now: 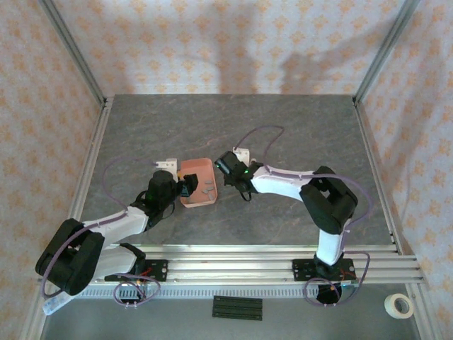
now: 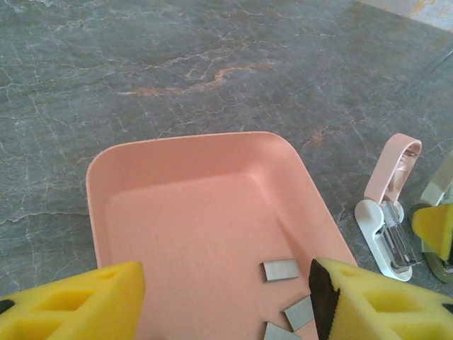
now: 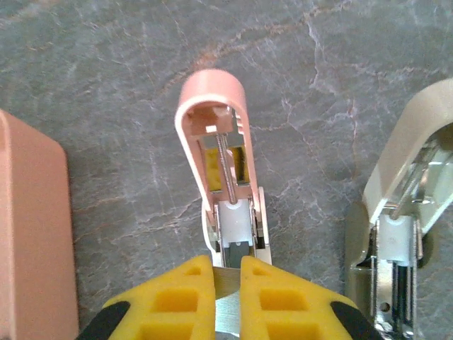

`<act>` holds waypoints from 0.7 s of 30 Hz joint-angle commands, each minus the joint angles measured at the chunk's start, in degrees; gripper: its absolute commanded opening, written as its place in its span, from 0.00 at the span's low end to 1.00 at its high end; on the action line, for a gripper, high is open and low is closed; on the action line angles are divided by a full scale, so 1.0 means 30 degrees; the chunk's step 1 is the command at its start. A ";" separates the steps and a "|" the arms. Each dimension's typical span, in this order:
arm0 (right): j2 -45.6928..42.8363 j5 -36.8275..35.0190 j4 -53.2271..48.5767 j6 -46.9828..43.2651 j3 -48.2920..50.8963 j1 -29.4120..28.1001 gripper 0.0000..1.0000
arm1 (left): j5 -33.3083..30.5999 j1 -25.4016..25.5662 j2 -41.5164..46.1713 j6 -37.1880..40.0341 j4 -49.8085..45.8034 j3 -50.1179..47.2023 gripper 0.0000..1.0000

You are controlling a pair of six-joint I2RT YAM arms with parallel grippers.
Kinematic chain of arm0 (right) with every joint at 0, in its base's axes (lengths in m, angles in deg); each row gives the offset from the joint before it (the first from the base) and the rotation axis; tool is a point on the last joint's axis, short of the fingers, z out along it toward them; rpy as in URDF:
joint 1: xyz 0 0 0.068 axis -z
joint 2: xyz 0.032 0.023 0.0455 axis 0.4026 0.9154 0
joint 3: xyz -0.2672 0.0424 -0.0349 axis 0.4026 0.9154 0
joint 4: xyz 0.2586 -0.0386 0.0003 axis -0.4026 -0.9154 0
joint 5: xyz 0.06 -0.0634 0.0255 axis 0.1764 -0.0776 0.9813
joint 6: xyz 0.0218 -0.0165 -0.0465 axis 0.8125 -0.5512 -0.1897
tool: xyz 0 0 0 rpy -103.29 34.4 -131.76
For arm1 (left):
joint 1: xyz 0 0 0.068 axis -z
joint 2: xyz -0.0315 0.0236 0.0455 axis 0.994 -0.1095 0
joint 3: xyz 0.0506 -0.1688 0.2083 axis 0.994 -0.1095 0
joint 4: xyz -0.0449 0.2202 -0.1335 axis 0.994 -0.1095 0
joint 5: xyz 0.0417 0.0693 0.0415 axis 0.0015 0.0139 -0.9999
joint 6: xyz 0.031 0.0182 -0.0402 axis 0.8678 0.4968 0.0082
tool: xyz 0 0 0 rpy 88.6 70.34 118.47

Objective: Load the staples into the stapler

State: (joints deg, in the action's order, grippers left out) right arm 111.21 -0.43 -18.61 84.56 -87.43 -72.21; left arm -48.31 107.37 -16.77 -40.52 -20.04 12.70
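The pale pink and white stapler [image 3: 223,170] lies on the grey table with its lid swung up and its metal channel bare; the left wrist view has it right of the tray [image 2: 388,212]. My right gripper [image 3: 226,273] is shut on a grey strip of staples [image 3: 227,292], held right at the near end of that channel. More staples [image 2: 281,270] lie loose in the near right part of the salmon-pink tray [image 2: 177,149]. My left gripper [image 2: 226,297] hovers open over the tray, its right finger [image 2: 368,297] beside those staples and nothing between the pads.
A second stapler [image 3: 403,212], beige and white with its lid also up, lies just right of the pink one. The tray's wall [image 3: 32,227] stands close on the left. From above, both grippers [image 1: 187,185] [image 1: 225,168] flank the tray [image 1: 197,203] at mid-table.
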 commanded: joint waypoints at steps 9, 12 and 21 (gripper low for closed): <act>0.1043 0.0038 -0.1105 -0.1678 -0.1181 0.0277 0.12 | -0.0098 0.0129 0.0439 0.0009 0.0314 0.0001 0.64; 0.1116 0.0058 -0.1102 -0.1748 -0.1225 0.0363 0.12 | -0.0171 0.0139 0.0541 0.0110 0.0233 0.0000 0.64; 0.1375 0.0164 -0.1175 -0.1761 -0.1225 0.0453 0.12 | -0.0109 0.0131 0.0356 0.0083 0.0403 0.0001 0.64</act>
State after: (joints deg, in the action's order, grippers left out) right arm 114.38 0.86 -20.49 79.79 -89.57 -71.16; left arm -48.33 107.37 -16.25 -40.50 -20.07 12.70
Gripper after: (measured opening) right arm 0.119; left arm 0.640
